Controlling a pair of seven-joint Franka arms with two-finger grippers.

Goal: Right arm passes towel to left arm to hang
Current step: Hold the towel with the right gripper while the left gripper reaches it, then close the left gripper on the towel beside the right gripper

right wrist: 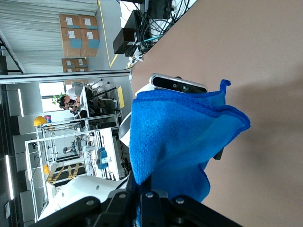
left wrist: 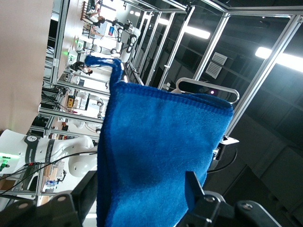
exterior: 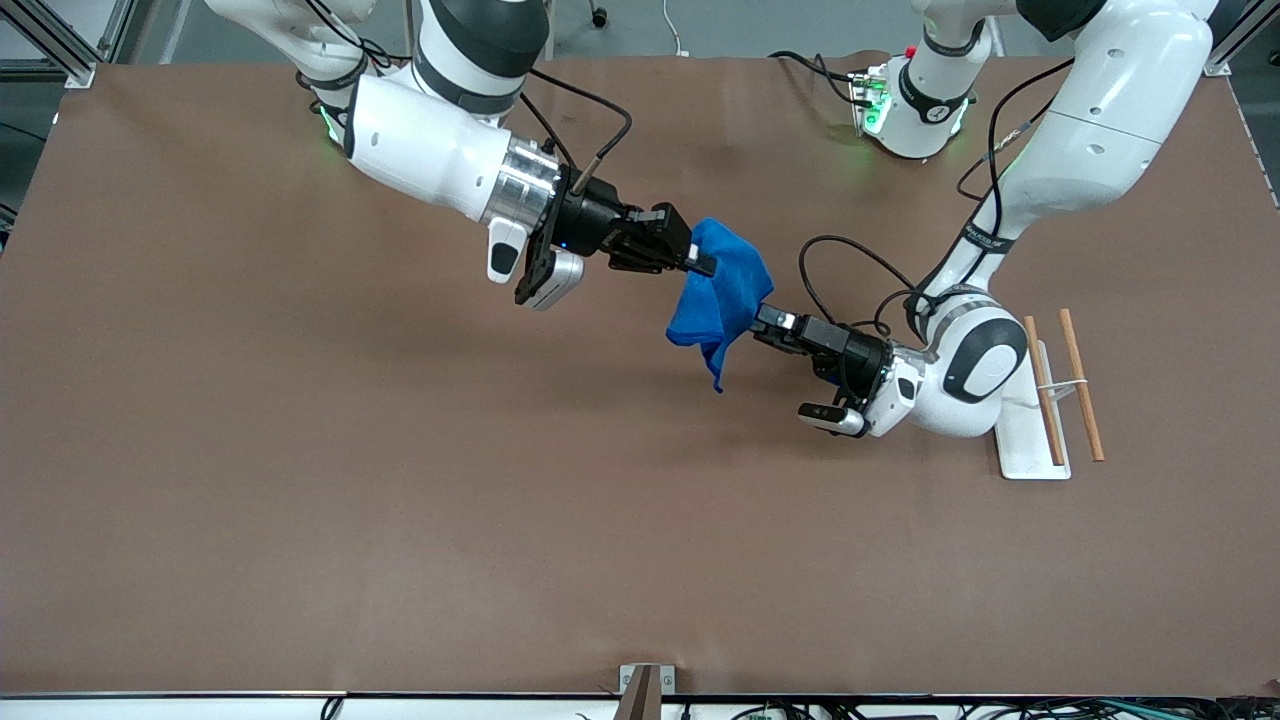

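the left gripper is held up over the middle of the table, its fingers spread to either side of the towel and not yet closed, so the cloth can be taken by its edge. the towel is kept in the air between the two grippers, bunched and hanging, so both can reach it. the right gripper is clamped tight on the towel's upper part. a rack, apparently meant for hanging, stands toward the left arm's end.
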